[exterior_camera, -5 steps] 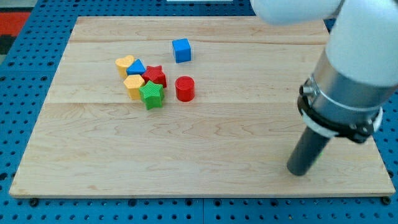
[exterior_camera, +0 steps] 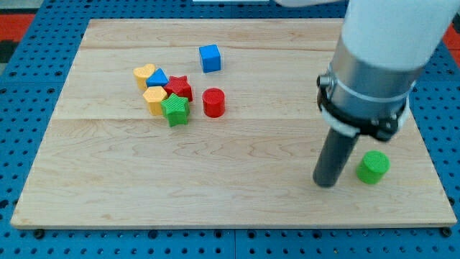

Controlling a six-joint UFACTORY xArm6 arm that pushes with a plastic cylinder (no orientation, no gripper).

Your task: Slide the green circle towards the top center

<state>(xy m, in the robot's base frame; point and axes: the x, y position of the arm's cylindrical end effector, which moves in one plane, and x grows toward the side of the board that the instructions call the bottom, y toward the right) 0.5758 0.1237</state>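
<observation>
The green circle [exterior_camera: 374,167], a short green cylinder, sits near the board's bottom right. My tip [exterior_camera: 325,183] rests on the board just to its left, a small gap apart. The arm's grey and white body rises above it toward the view's top right. The top centre of the wooden board [exterior_camera: 237,32] lies far up and to the left of the green circle.
A blue cube [exterior_camera: 210,57] sits near the top centre. A red cylinder [exterior_camera: 213,102] stands left of middle. Further left is a cluster: yellow heart [exterior_camera: 144,73], blue block [exterior_camera: 157,78], red star [exterior_camera: 179,88], yellow block [exterior_camera: 154,98], green star [exterior_camera: 175,109].
The arm and my tip have moved left, uncovering the green circle, which the arm hid before. The other blocks have not moved.
</observation>
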